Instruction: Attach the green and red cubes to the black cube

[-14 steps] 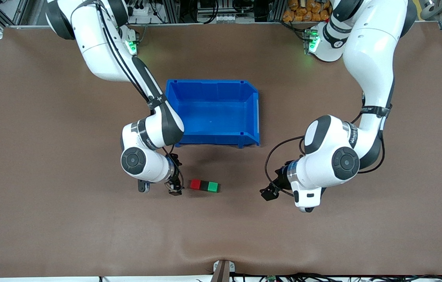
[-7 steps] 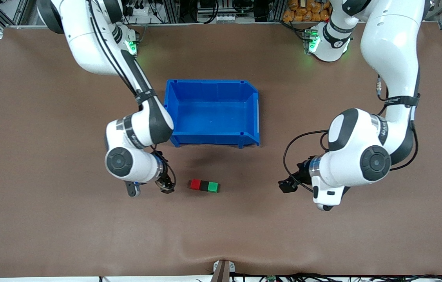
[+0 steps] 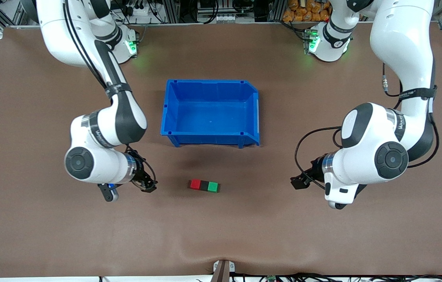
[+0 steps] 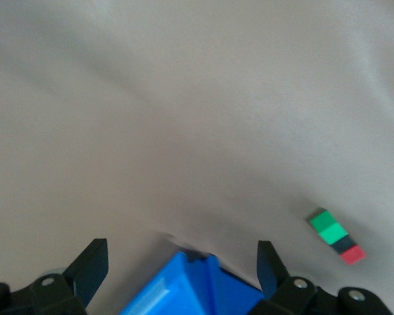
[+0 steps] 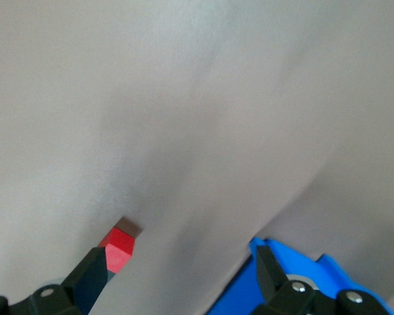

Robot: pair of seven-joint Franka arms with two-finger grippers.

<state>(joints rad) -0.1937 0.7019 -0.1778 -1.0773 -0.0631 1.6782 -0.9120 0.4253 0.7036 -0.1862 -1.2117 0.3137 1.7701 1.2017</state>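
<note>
The red cube [image 3: 195,184], the black cube [image 3: 204,185] and the green cube [image 3: 213,187] lie joined in one row on the table, black in the middle, nearer to the front camera than the blue bin. My right gripper [image 3: 148,186] is open and empty, beside the row toward the right arm's end. My left gripper [image 3: 297,183] is open and empty, well off toward the left arm's end. The left wrist view shows the green cube [image 4: 328,226], black cube [image 4: 345,244] and red cube [image 4: 354,255] away from the open left gripper [image 4: 182,268]. The right wrist view shows the red cube [image 5: 118,248] past one fingertip of the open right gripper [image 5: 178,275].
An empty blue bin [image 3: 210,137] stands mid-table, farther from the front camera than the cube row. Its corner shows in the left wrist view [image 4: 190,289] and the right wrist view [image 5: 302,275]. The brown table mat [image 3: 221,231] has a slight ripple near its front edge.
Both grippers have drawn away from the cube row, the right toward the right arm's end, the left toward the left arm's end. The three cubes have not moved.
</note>
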